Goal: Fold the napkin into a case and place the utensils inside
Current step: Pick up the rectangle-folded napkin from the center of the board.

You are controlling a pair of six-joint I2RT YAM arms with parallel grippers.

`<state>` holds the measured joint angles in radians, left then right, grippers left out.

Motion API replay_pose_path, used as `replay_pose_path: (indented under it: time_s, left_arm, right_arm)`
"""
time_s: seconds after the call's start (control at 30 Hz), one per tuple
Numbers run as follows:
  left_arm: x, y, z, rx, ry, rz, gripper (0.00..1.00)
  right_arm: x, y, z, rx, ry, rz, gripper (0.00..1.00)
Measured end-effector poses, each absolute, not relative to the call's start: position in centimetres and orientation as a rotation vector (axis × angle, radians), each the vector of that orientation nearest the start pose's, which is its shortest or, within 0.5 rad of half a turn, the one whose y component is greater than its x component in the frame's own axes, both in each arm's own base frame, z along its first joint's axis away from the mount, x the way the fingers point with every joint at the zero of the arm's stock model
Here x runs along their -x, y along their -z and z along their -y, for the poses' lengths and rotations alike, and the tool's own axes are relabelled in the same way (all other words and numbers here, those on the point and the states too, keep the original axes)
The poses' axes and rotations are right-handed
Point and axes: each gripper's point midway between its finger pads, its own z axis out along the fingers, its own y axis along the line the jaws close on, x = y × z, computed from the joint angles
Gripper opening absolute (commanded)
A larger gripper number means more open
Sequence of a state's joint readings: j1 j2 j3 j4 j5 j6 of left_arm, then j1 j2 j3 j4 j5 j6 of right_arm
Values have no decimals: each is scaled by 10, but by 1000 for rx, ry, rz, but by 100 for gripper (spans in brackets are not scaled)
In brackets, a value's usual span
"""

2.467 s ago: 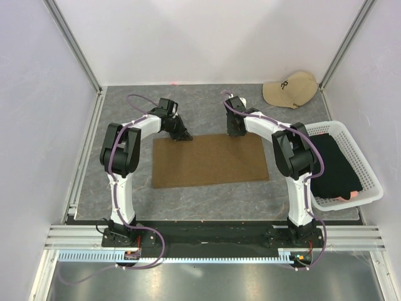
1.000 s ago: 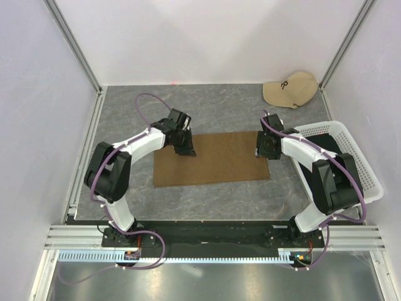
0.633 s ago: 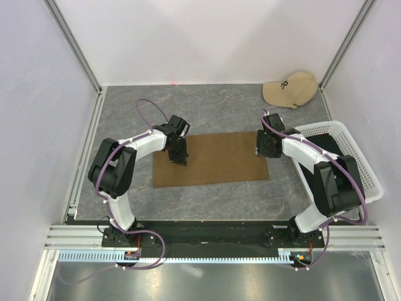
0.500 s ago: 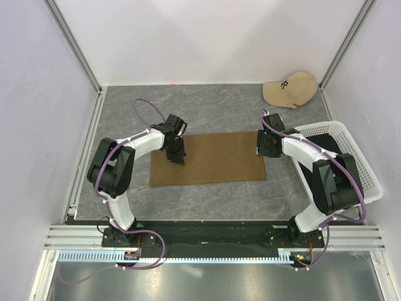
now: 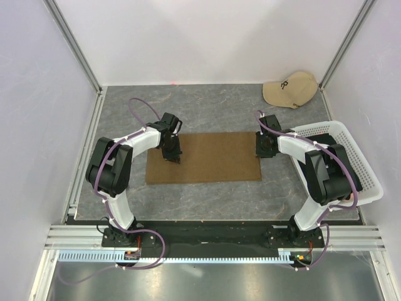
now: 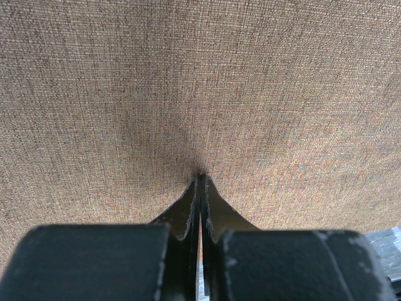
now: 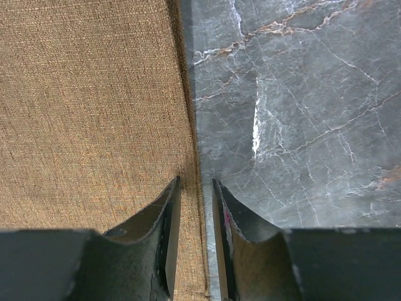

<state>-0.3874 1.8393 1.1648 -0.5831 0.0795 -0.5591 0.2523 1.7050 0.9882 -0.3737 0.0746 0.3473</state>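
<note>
Overhead, the left gripper (image 6: 199, 185) is pressing its tips down on the left part of the napkin (image 5: 210, 162), jaws fully closed against each other; whether any cloth is pinched between them I cannot tell. The napkin is lying flat and folded over on the grey marbled table (image 5: 213, 110) between the two arms. At its right edge, the right gripper (image 7: 195, 188) is standing with jaws narrowly parted, straddling the hem without clamping it.
</note>
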Motion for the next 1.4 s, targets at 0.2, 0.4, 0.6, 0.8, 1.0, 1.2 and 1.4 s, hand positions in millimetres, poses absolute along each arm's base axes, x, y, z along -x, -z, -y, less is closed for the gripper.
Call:
replay_pose_path:
  time_s: [0.2,0.4,0.6,0.8,1.0,1.2,1.4]
  left_arm:
    - [-321,-16,170,228,308,-2875,2]
    - [-321,-16,170,228,309,-2875,2]
    - [-321,-16,170,227,309,-2875,2]
    - [-320,-17,170,224,319,-2871,5]
    - [-317,-35,180,204,424,-2845,6]
    - [-319,-53,198,183,576,-2816,6]
    - [-324,-57,216,206,706,-2802,6]
  right_arm:
    - [-350,-18,-91,-150,-96,-2653,33]
    - [-351,-17,-92,-148,-98,-2651,25]
    - [-356,-16,-95,-143,-115,-2618,12]
    - [-361,-16,-98,-139,-137,-2594,0]
    - [-356,-20,-100,-140,-166,-2582,0]
    - [-345,-46,-111,-144,-269,-2553,0]
    - [-345,-65,-117,-153,-324,-2507,0]
